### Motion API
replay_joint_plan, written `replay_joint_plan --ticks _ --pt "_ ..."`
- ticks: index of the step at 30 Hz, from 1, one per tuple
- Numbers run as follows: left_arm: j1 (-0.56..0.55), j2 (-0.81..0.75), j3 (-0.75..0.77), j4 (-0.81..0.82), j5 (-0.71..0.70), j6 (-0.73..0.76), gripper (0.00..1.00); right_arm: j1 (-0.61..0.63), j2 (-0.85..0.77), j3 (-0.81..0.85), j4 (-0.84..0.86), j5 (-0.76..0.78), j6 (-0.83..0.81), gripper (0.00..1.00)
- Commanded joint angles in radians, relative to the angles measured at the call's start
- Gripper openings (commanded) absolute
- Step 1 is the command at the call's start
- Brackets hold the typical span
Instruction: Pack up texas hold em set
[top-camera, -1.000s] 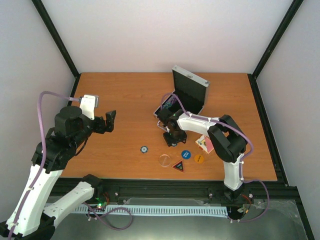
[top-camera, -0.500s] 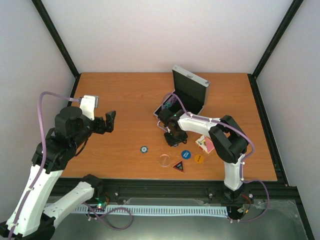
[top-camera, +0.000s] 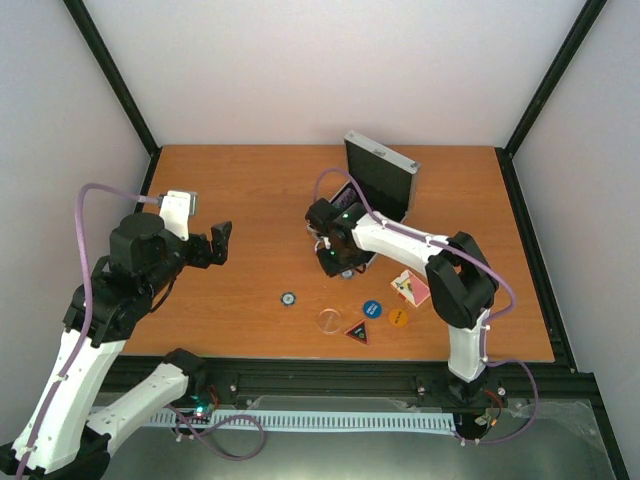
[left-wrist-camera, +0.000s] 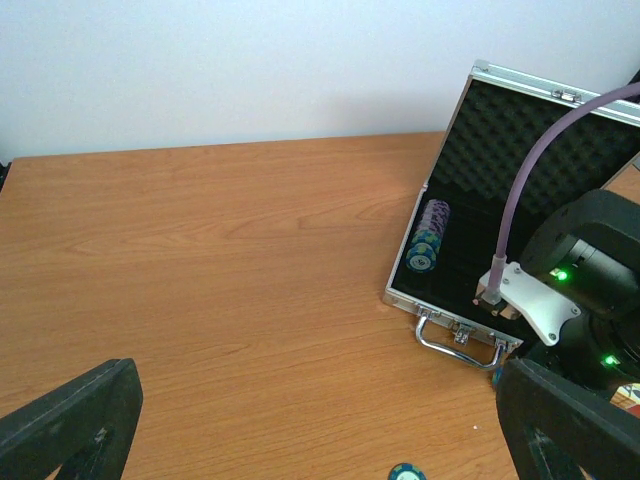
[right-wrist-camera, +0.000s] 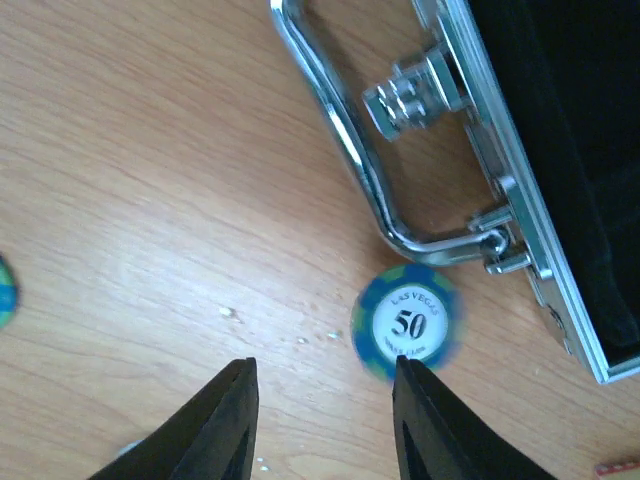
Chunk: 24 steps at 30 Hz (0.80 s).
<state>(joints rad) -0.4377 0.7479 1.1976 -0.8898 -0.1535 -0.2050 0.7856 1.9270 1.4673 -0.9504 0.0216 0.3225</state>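
- The small silver metal case with the black lining (top-camera: 378, 183) is being held open near the back of the brown wooden table (top-camera: 230, 180). Its lid is standing up, and a row of purple and blue-green chips (left-wrist-camera: 428, 235) is being stored inside.
- The right gripper (right-wrist-camera: 322, 370) is being held low, just in front of the case's shiny metal handle (right-wrist-camera: 340, 150). Its fingers are being held partly apart. Only bare wood is being seen between them, so nothing is being pinched.
- The blue round chip marked 50 (right-wrist-camera: 405, 325) is being left on the table, outside the case, right beside one finger's tip. Whether it is being touched cannot be told. It is looking blurry, so it may be being moved.
- This chip could be pushed under the handle by that finger, and there it would be hard to pick up.
- If the fingers are being closed here, only air would be caught, because the chip is off to one side.
- The handle could be bumped, and the case slid or its lid knocked shut.
- The left gripper (left-wrist-camera: 315, 400) is being held up, well apart from the case, with its fingers spread wide around nothing.
- Not yet packed are a small dark chip (top-camera: 288, 298), a clear round disc (top-camera: 329, 320), a black triangle button (top-camera: 357, 332), a blue round button (top-camera: 372, 309), an orange round button (top-camera: 398, 317) and a red and white card deck (top-camera: 412, 289). These could be swept away by the right arm.
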Motion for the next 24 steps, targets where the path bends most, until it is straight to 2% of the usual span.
replay_joint_plan --ticks 1,9,14,15,19,24 --pt "0.004 -0.004 0.020 -0.001 -0.002 -0.004 1.00 0.029 0.021 0.075 -0.027 -0.006 0.007 0.33" --pt "0.004 -0.011 0.030 -0.012 -0.010 0.004 1.00 0.034 0.077 0.164 -0.040 -0.004 0.005 0.34" --pt "0.004 -0.018 0.027 -0.018 -0.017 0.004 1.00 0.035 0.056 0.094 -0.035 0.023 0.024 0.54" --pt "0.004 -0.018 0.024 -0.017 -0.017 0.004 1.00 0.034 0.044 0.064 -0.029 0.031 0.033 0.63" --pt "0.004 -0.017 0.012 -0.009 -0.010 0.001 1.00 0.032 -0.008 -0.022 -0.001 0.081 0.087 0.87" --pt "0.004 -0.016 0.007 -0.003 -0.002 0.002 1.00 0.020 -0.045 -0.098 0.024 0.094 0.136 0.88"
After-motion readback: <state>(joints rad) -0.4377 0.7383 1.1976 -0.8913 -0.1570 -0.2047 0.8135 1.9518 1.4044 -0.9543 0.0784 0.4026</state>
